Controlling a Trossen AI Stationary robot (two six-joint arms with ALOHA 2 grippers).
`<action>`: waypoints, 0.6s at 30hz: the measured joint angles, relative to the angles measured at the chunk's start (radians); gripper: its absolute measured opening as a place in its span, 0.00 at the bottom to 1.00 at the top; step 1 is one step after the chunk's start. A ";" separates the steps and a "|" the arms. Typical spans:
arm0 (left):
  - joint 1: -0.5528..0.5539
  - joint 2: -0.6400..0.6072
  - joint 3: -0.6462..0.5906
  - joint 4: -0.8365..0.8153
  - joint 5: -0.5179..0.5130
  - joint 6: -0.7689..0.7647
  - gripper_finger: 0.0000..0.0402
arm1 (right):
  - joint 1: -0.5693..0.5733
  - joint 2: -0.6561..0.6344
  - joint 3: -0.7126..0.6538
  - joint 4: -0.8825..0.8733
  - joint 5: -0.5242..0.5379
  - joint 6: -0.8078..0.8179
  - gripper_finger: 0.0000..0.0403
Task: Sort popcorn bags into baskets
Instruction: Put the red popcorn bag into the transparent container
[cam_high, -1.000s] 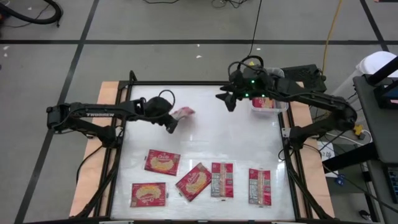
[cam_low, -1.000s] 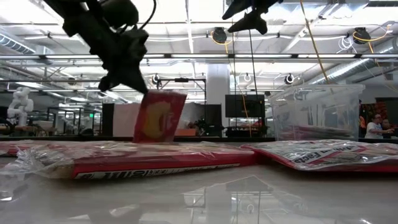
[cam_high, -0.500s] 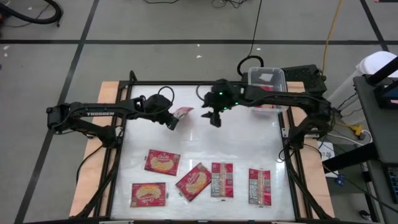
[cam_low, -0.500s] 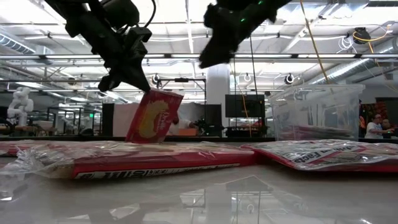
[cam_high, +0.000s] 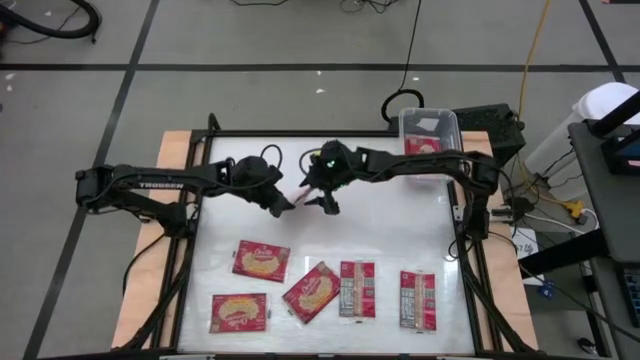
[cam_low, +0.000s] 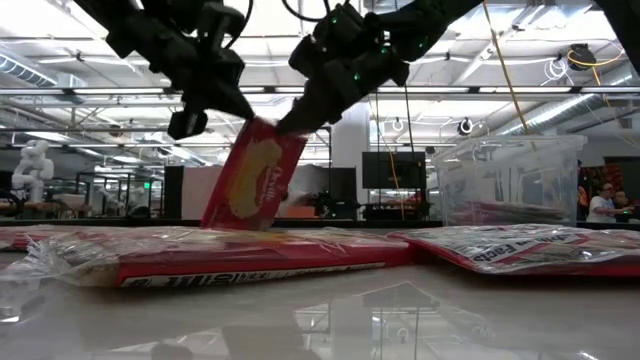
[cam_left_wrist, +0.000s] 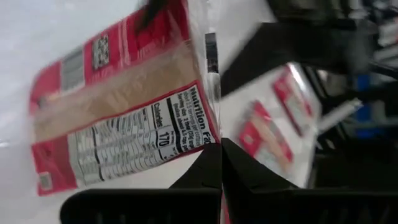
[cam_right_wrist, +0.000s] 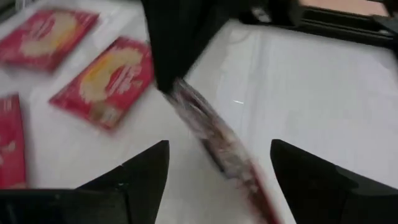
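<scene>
One popcorn bag (cam_left_wrist: 118, 118), red with a grey-white printed panel toward the left wrist camera, hangs over the table's far middle with my left gripper (cam_left_wrist: 219, 150) shut on it. My right gripper (cam_right_wrist: 219, 149) is open, a finger on each side of the same bag (cam_right_wrist: 211, 140), which shows edge-on there. Whether those fingers touch it I cannot tell. Several more popcorn bags (cam_high: 311, 292) lie flat along the near half. A clear basket (cam_high: 447, 120) stands at the far right with a red bag inside. My left gripper pinches the bag between its two fingers at the edge by the nutrition panel (cam_left_wrist: 210, 138). It comes slanting down from the table's left. The bag (cam_low: 250, 180) hangs tilted below the fingers. Whether its lower end touches the table is hidden by the bags in front.
Flat bags lie at the near left (cam_high: 239, 311), left of middle (cam_high: 261, 260) and near right (cam_high: 418, 298). The white tabletop (cam_high: 400, 220) is bare between my grippers and the basket. A black frame rail (cam_high: 465, 215) runs along the table's right edge.
My right gripper has come down from high up, left of the basket, toward the table's left, rolling as it went, and now stands around the held bag. My left gripper has turned a little and moved slightly, rising a bit. The bag has tipped from nearly upright to slanted.
</scene>
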 joint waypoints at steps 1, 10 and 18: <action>-0.009 0.000 0.000 0.012 0.013 0.000 0.00 | 0.005 0.005 0.000 0.001 0.001 -0.020 0.66; -0.033 -0.001 0.000 0.105 0.064 0.012 0.00 | 0.030 -0.002 0.000 -0.083 0.012 -0.003 0.34; 0.002 -0.002 0.002 0.118 0.041 0.067 0.16 | 0.021 -0.043 -0.002 -0.103 0.106 0.086 0.03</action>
